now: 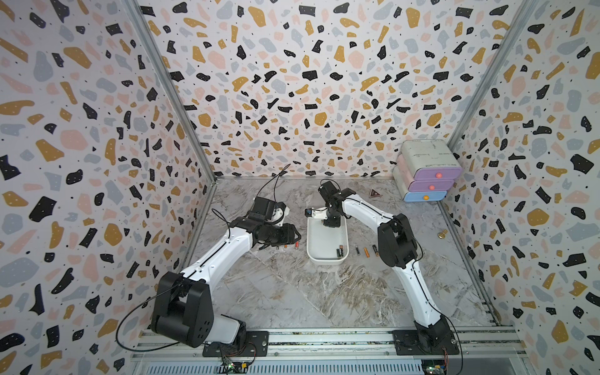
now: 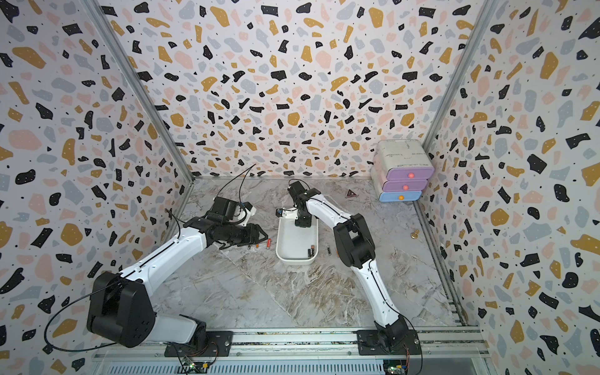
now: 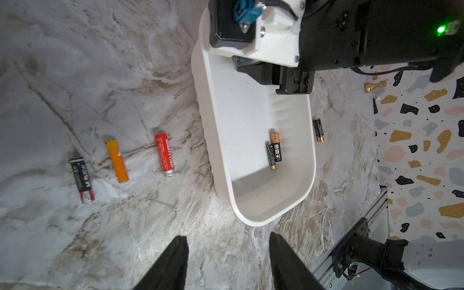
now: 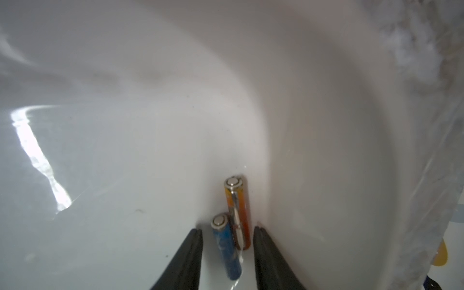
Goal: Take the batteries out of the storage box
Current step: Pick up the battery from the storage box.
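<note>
Four batteries point(image 3: 276, 150) in the storage box point(image 3: 251, 221), Mia?

Four, Tom. A black-and-gold pair point(image 1: 339, 252) lies side by side, touching, toward the end nearest the arm bases. A blue battery point(image 4: 227, 248) and an orange-striped battery point(image 4: 238, 216) lie side by side at the far end, close to the curved wall.

And the box itself?

It is on the marble table point(image 1: 292, 292) between the two arms, its long side running away from the bases.

The claws?

The right gripper point(image 4: 227, 229) reaches down into the far end. Its fingers are apart with the blue and orange-striped ones between them. There is a narrow gap on each side, so nothing is clamped. The left gripper point(image 3: 227, 237) hangs over the table just beside the box on its own side, fingers spread and empty.

What lies outside the box?

On the left arm's side there is a row. A red battery point(image 3: 164, 154) is nearest the box, then a yellow-orange battery point(image 3: 117, 160), then a black-and-red battery point(image 3: 81, 179), none of them touching. On the right arm's side a second row of three point(image 1: 366, 252) lies just beside the box wall.

Farther out?

A pastel drawer unit point(image 1: 428, 172) stands in the far right corner. A small brass piece point(image 1: 442, 234) sits by the right wall, and a red triangle point(image 1: 375, 193) lies near the back wall.
</note>
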Controlling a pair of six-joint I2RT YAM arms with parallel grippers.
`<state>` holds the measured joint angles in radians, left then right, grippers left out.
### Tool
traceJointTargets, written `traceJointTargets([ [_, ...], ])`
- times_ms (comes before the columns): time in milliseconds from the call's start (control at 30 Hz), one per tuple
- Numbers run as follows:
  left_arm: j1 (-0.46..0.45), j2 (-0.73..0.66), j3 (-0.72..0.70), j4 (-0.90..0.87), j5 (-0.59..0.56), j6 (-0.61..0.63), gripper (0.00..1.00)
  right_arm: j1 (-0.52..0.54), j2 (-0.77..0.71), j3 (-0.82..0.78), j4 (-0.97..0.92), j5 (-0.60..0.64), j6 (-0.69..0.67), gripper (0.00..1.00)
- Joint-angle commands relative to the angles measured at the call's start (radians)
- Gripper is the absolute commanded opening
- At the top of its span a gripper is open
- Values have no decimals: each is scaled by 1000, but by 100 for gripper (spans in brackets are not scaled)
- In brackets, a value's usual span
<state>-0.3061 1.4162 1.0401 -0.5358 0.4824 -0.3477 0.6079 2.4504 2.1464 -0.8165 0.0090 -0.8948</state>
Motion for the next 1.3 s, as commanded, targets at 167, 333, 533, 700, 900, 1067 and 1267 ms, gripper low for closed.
traceJointTargets([
  [167, -3, 34, -2, 22, 21, 23, 56, -13, 28, 113, -188, -66, 22, 33],
  [333, -3, 44, 6, 18, 20, 25, 56, -20, 36, 131, -243, -108, 25, 22],
  [533, -3, 48, 8, 17, 20, 25, 56, -23, 39, 126, -275, -104, 39, 20],
  [700, -2, 46, 11, 16, 21, 26, 56, -28, 42, 127, -284, -99, 51, 22],
  [900, -4, 52, 17, 16, 22, 24, 56, -27, 39, 132, -310, -113, 60, 22],
  [1067, -2, 47, 18, 17, 27, 19, 56, -26, 43, 122, -317, -131, 73, 10],
  [1267, -2, 37, 15, 16, 20, 17, 57, -27, 7, 121, -316, -158, 81, 0],
])
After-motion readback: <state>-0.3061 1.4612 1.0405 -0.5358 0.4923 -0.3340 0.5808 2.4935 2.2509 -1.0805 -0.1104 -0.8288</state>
